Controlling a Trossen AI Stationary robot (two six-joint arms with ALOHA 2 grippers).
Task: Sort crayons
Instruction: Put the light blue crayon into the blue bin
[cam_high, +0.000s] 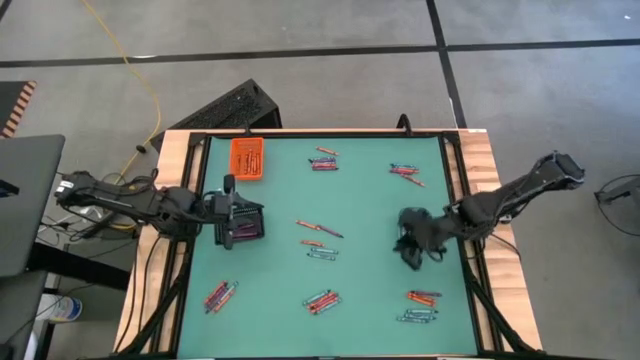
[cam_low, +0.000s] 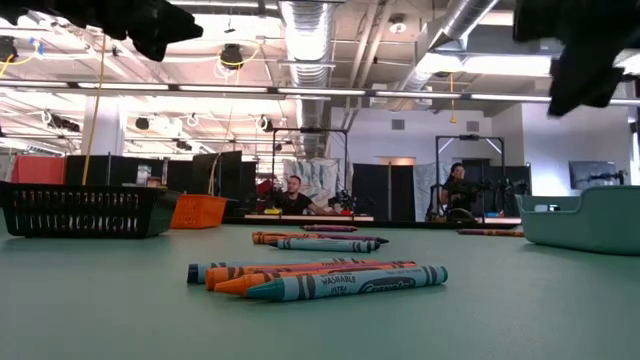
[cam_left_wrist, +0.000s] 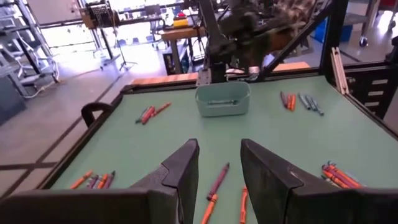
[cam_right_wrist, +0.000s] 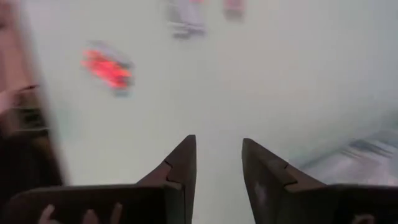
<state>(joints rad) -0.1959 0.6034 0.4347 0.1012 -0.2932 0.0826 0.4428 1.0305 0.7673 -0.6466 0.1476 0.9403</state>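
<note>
Green table mat (cam_high: 360, 200) carries the crayons in scattered small clusters: one group near the far edge at centre (cam_high: 322, 159), one toward the far right corner (cam_high: 405, 172), a loose set at mid-mat (cam_high: 320, 238), one by the near left corner (cam_high: 220, 295), one at the near edge centre (cam_high: 320, 300), and two by the near right corner (cam_high: 422, 298). Low view shows the nearest bundle, orange and teal sticks lying side by side, touching (cam_low: 320, 280), with another few behind them (cam_low: 320, 240). Orange tray (cam_high: 247, 157) sits at the far left corner; black tray (cam_high: 243, 225) sits at the left edge, mid-way along, just beside the left gripper (cam_high: 228, 205). Teal-green tray (cam_left_wrist: 222, 99) stands near the right edge, with the right gripper (cam_high: 410, 250) above it. Left gripper: fingers (cam_left_wrist: 180, 174) apart, nothing between them, raised off the mat and facing across it. Right gripper: fingers (cam_right_wrist: 180, 168) apart, nothing held; its wrist picture is blurred, with only bare mat and a smeared red-orange cluster legible. Two people sit at benches in the room beyond the table (cam_low: 293, 197).
</note>
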